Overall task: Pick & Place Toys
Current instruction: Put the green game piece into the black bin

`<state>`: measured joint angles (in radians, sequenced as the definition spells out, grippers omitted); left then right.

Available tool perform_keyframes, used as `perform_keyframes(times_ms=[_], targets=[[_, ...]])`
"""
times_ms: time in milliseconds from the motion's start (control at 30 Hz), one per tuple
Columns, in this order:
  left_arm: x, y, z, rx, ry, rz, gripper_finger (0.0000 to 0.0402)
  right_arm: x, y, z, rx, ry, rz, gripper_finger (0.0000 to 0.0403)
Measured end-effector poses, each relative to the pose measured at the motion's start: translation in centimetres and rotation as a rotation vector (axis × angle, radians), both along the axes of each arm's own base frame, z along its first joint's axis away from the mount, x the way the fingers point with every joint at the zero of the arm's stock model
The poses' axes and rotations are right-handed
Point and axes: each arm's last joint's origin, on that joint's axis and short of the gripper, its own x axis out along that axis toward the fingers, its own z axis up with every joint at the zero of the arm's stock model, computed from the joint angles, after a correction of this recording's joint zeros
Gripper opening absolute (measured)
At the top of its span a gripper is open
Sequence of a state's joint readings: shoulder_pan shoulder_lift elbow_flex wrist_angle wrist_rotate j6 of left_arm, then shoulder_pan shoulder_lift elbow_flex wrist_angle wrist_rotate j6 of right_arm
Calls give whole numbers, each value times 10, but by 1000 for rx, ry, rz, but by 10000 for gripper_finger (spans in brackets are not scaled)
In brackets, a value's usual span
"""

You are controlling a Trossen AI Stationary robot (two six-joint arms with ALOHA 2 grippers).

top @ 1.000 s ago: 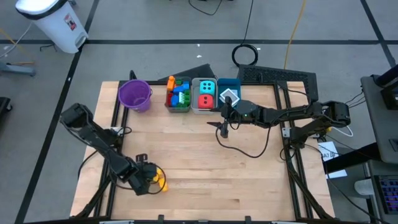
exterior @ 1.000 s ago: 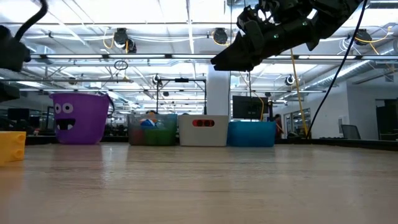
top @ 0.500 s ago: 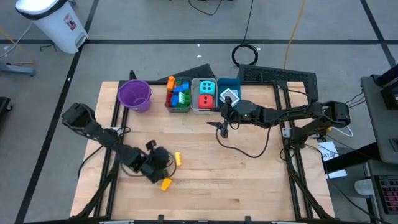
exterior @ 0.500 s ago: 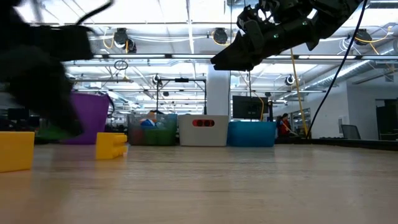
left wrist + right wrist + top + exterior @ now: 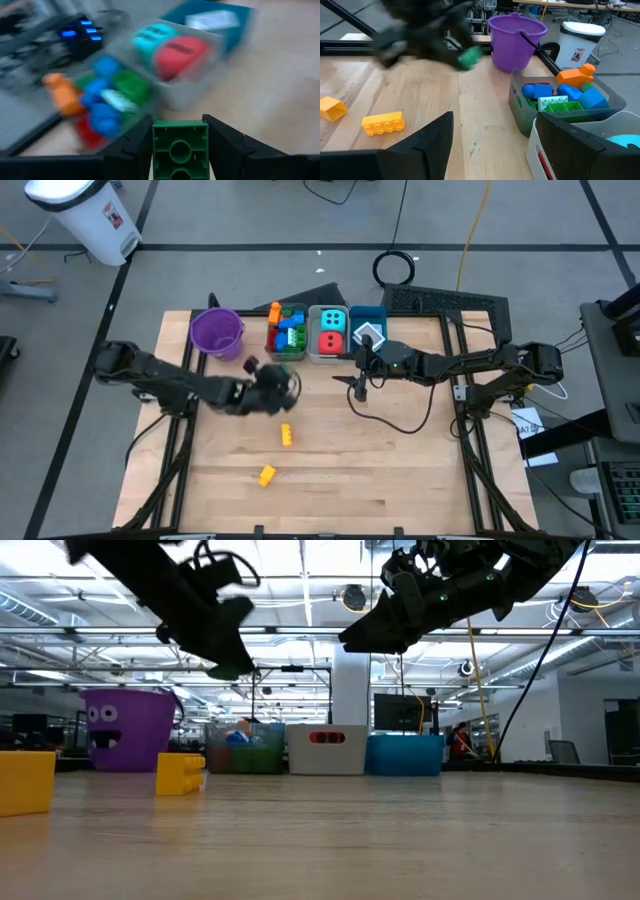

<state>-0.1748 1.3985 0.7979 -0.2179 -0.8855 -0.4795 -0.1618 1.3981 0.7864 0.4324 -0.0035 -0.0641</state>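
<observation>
My left gripper [image 5: 285,380] is shut on a green brick [image 5: 180,150] above the table, just in front of the grey bin [image 5: 286,332] that holds several coloured bricks. The brick also shows in the right wrist view [image 5: 469,57]. Two yellow bricks [image 5: 287,435] [image 5: 266,475] lie flat on the table nearer the front. The white bin [image 5: 330,333] holds a cyan die and a red die. The blue bin [image 5: 368,330] holds white flat pieces. My right gripper [image 5: 358,388] is open and empty, raised in front of the blue bin. My left gripper pinches the green brick's two opposite sides [image 5: 156,145] between its two fingers. The brick's hollow underside faces the wrist camera. The fingers slant down toward the table's far right [image 5: 225,660]. The brick is lifted clear of the table.
A purple bucket [image 5: 217,332] stands left of the grey bin at the far edge. The three bins stand side by side along the far edge. A black cable [image 5: 400,420] runs over the table below my right arm. Bare wood lies at the centre and the near right.
My left gripper has swung from the table's near left up and toward the far edge, to just in front of the grey bin, with the green brick lifted clear. One yellow brick that lay by the gripper now lies farther in from the other.
</observation>
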Motion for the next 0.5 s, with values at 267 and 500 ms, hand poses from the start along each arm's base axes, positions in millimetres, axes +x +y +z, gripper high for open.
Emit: perform_keyframes(times_ms=[267,500], targets=[[-1,85,-10,-35,5,305,149,0,0,0,0,3,1,256],[2,131,-30,-83,36,374,178,0,0,0,-1,3,2,256]])
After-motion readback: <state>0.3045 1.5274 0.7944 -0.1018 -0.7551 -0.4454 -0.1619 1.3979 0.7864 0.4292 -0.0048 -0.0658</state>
